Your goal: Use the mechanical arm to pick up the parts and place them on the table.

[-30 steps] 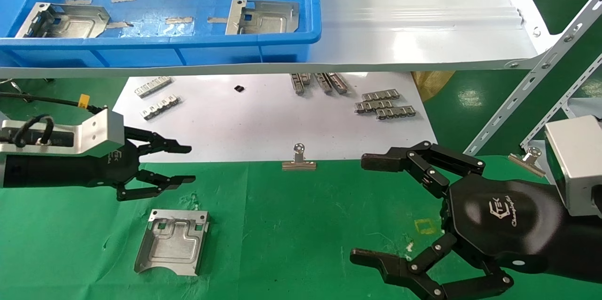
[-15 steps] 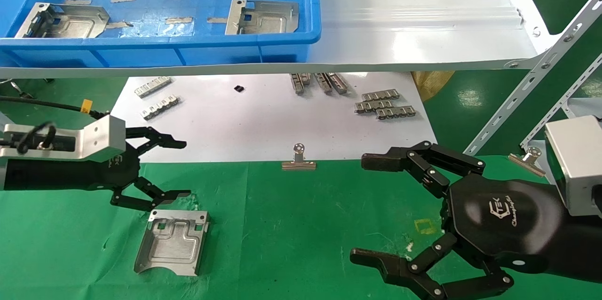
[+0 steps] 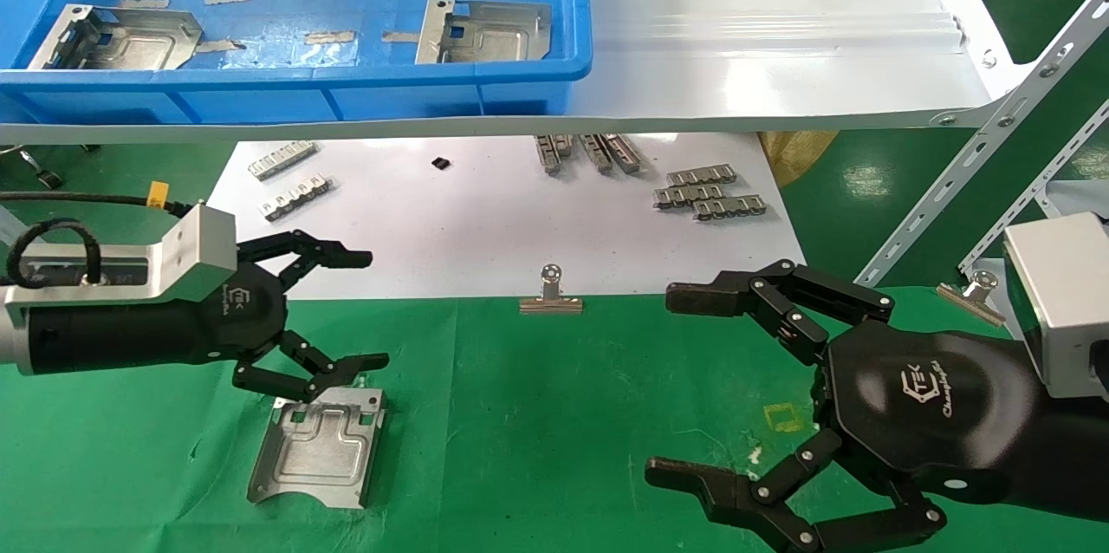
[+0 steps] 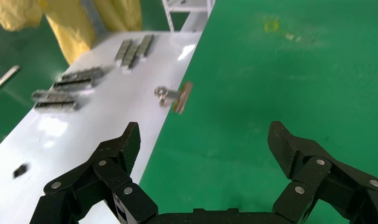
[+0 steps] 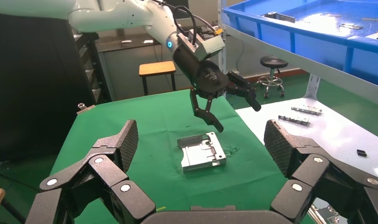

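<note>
One silvery stamped part [image 3: 317, 446] lies flat on the green cloth table [image 3: 537, 414]; it also shows in the right wrist view [image 5: 202, 152]. Two more parts [image 3: 117, 38] [image 3: 483, 30] lie in the blue bin [image 3: 286, 81] on the shelf. My left gripper [image 3: 371, 309], the hand with the cable loop, is open and empty well above the lying part's flanged edge. It also shows in the left wrist view [image 4: 203, 140] and in the right wrist view [image 5: 236, 114]. My right gripper [image 3: 667, 387] is open and empty high at the right over the cloth.
A white sheet [image 3: 485, 224] behind the cloth carries toothed metal strips [image 3: 709, 197] [image 3: 290, 185] and a small black piece [image 3: 440, 163]. A binder clip [image 3: 550, 296] sits at the sheet's front edge, another [image 3: 972, 291] at the right. A glossy white shelf [image 3: 780, 59] and slotted brackets [image 3: 979, 146] overhang.
My left gripper rose a little, moved right and spread wider, its lower finger now over the part's flange. The part and the right arm have not moved.
</note>
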Motion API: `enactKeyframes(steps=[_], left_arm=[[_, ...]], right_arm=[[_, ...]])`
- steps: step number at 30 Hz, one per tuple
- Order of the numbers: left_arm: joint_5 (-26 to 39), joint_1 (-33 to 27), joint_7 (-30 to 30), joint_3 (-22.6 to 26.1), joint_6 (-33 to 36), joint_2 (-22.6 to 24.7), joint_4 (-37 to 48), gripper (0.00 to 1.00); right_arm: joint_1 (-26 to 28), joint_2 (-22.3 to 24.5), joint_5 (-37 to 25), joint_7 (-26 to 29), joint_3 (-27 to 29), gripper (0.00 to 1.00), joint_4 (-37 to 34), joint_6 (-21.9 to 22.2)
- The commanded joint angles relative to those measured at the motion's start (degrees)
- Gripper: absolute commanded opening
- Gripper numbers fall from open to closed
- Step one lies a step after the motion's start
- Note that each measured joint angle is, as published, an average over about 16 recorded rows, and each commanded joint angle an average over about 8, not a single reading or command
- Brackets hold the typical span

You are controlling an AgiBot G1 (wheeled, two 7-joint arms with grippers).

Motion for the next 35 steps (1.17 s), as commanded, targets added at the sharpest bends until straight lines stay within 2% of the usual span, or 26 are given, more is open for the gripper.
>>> enactKeyframes(steps=[1,35], left_arm=[[-0.7,1.4,-1.5,-1.3,-0.2,-0.6,-2.4,1.0],[-12.3,24.5,-25.9,-22.2,-3.1,-10.5,-40.8,1.0]], right_arm=[[0.0,0.0,0.0,0.0,0.0,1.0,0.0,0.0],[0.0,0.0,0.0,0.0,0.0,1.0,0.0,0.0]])
